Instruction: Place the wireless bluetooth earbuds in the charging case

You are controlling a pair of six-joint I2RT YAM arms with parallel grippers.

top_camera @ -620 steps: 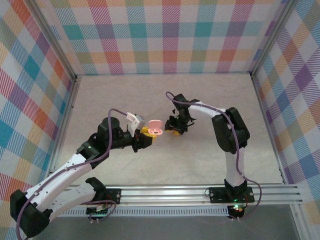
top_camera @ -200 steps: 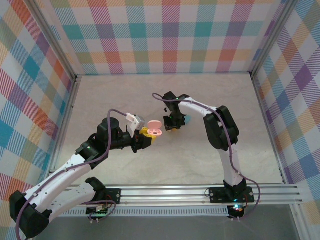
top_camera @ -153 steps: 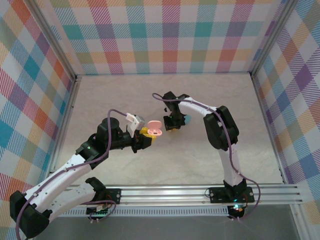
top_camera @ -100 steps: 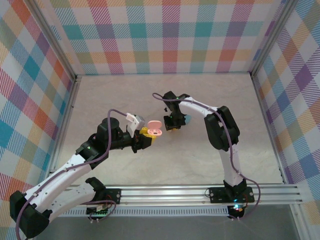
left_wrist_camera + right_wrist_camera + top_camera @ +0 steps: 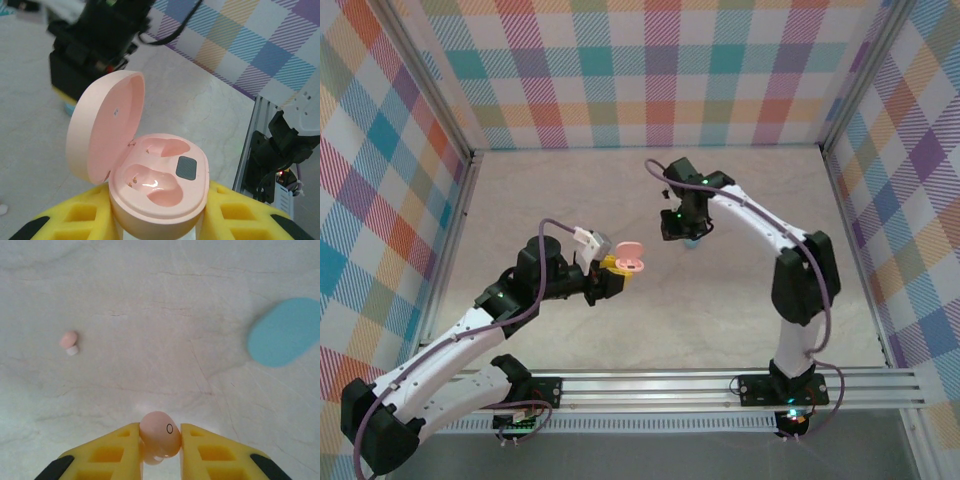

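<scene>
The right pincer [image 5: 160, 444] is nipping a tiny, rounded pale pink earbud [image 5: 159, 432] that risks slipping free; the left pincer [image 5: 160, 222] is clamping the open pink plastic case [image 5: 160, 187].

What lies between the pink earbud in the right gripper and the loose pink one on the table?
Nothing: in the right wrist view, bare table separates the held earbud from the loose earbud.
</scene>
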